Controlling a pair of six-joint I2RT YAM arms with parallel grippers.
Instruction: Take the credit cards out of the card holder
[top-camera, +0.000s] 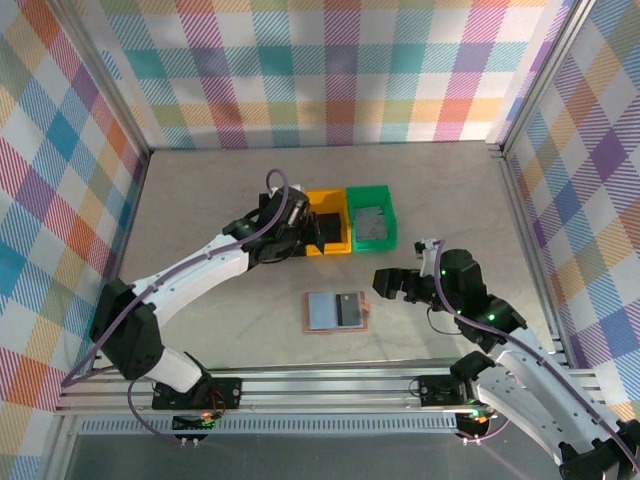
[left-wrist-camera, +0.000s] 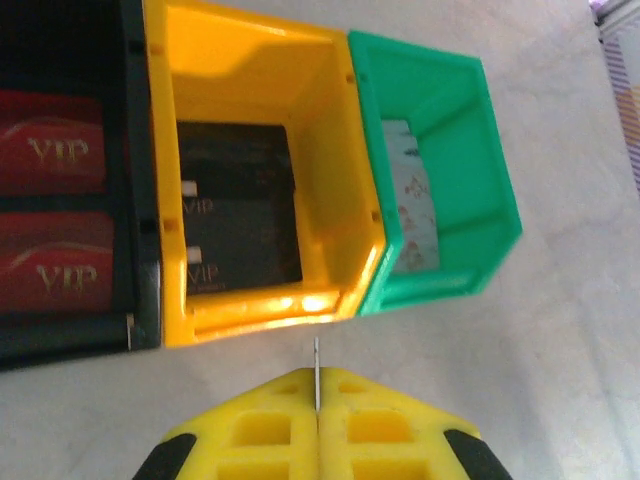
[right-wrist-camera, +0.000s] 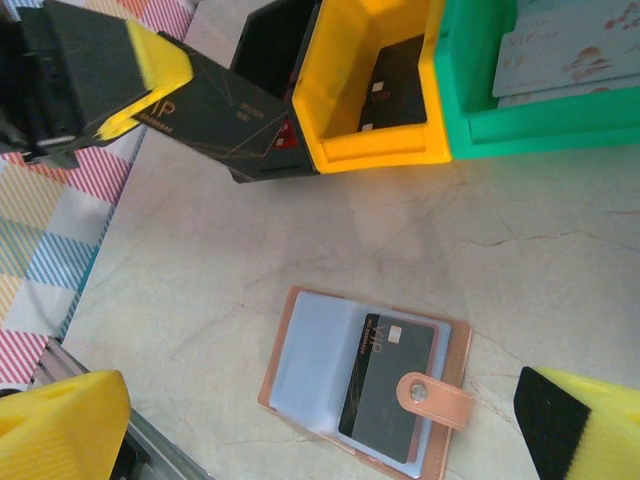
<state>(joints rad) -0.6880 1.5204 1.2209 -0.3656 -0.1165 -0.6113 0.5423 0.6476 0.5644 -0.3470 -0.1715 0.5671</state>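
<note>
Card holder (top-camera: 337, 311) lies open on the table, near of the yellow bin (top-camera: 328, 232), with one dark credit card (right-wrist-camera: 385, 385) in its right pocket. The card is judged light, stiff and slick (snap tab (right-wrist-camera: 435, 395) overlaps it), so pinch its exposed left edge. Right gripper (top-camera: 386, 284) gapes wide, empty. Left gripper (left-wrist-camera: 317, 385) is clamped on a black credit card (right-wrist-camera: 215, 115).

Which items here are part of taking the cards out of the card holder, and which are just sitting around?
Part of the job: card holder, open on the table; dark card tucked in it; black card held by the left gripper, jaws shut on it; yellow bin, with black cards in it.
Lying about: black bin; green bin.
</note>
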